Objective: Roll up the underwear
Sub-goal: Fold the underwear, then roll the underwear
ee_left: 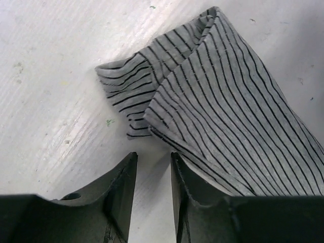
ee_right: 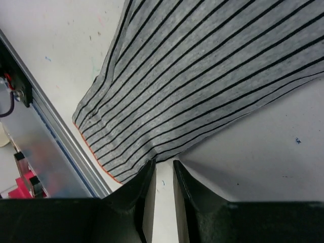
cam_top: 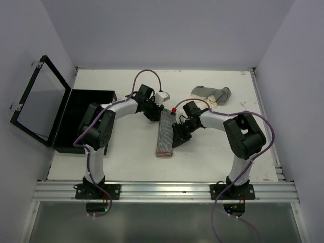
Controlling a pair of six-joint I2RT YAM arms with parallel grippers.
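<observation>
Apparently left tool (ee_left: 153, 154) and right tool (ee_right: 163, 162) flank underwear (cam_top: 164, 137).

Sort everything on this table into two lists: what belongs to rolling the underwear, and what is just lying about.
For the job:
striped grey underwear, folded into a long strip between the two arms
crumpled grey and cream garments at the far right, not yet rolled

Lying about:
black box at the left, lid open
</observation>
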